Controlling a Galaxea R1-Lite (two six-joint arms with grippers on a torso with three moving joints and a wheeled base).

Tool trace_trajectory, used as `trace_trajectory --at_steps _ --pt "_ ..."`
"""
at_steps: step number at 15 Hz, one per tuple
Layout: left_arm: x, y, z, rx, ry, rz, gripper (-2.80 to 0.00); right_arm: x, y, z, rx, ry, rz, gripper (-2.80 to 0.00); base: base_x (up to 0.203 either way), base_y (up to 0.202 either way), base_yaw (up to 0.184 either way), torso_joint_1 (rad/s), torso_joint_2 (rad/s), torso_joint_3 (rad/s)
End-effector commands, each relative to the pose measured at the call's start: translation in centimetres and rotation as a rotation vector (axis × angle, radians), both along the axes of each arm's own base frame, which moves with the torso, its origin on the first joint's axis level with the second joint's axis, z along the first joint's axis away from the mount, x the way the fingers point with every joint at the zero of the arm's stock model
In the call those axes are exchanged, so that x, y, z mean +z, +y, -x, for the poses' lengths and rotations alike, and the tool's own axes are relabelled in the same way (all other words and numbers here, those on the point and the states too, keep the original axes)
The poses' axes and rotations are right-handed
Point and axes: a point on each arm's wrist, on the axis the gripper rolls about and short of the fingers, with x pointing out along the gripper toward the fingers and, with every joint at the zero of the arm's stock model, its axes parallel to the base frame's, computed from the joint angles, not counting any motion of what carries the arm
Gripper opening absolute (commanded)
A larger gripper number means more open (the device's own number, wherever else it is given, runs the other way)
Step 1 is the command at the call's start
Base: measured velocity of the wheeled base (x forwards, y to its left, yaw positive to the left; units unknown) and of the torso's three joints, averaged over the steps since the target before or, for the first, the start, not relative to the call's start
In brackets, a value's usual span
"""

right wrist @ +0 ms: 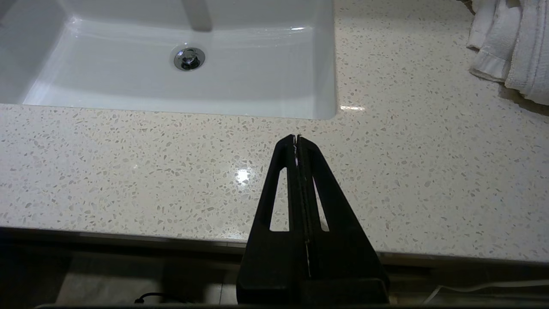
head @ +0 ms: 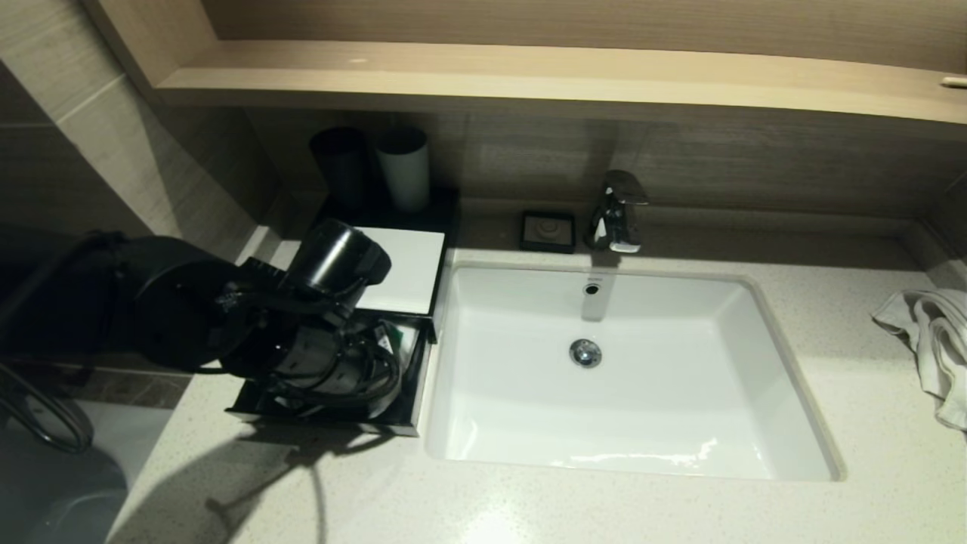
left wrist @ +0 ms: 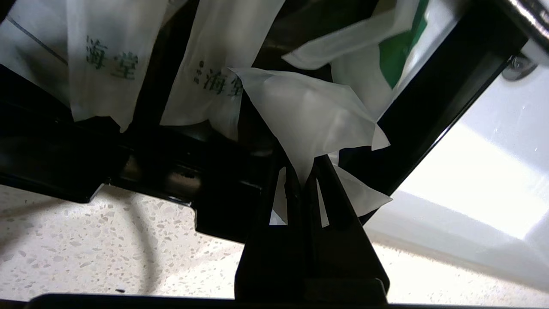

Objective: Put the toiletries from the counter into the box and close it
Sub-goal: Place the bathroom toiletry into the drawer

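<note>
Pinching one corner of a translucent white packet [left wrist: 309,116], the left gripper [left wrist: 305,180] has its jaws pressed together on the plastic, so the packet fans out beyond the fingertips and hangs over the inside of the box's black drawer [left wrist: 446,90]. Within that drawer lie the other toiletries: two long slim packets [left wrist: 107,64] with green printed characters and a packet with a green label [left wrist: 399,56] nearer the drawer's basin-side wall. In the head view the left arm covers most of the drawer [head: 412,393], which stands pulled out in front of the box's white panel [head: 404,268] and right beside the basin [head: 627,378].

To do this step well, in my judgement, the held packet should be carried further in over the drawer's floor before the jaws part, since it is gripped by a corner only and is light enough to drape over the front lip and jam the drawer when it is pushed shut. A low release, clear of the packets lying there, would suit.

Beyond the drawer, the right gripper [right wrist: 297,139] hangs parked over the speckled counter [right wrist: 128,163] on the near side of the basin, its jaws shut on nothing, and a white towel [head: 933,340] lies on the far side of the basin from the drawer
</note>
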Motion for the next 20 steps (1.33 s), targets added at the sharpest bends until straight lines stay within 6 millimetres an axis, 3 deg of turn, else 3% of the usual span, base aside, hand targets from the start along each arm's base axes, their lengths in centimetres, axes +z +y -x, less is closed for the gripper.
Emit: trace_trajectory --at_steps 1,19,20 --pt "-0.43 -0.23 -0.31 0.025 0.007 -0.008 -2.8 0.0 0.0 0.0 0.001 0.0 0.001 -2.8 0.0 0.0 0.0 0.0 0.0 0.0" --pt "-1.02 -0.79 -0.9 0.06 -0.019 -0.04 -2.8 0.0 0.0 0.0 0.001 0.0 0.001 -2.8 0.0 0.0 0.0 0.0 0.0 0.0" --pt "-1.0 -0.79 -0.96 0.071 -0.033 -0.048 -0.63 0.0 0.0 0.0 0.0 0.0 0.001 -2.8 0.0 0.0 0.0 0.0 0.0 0.0"
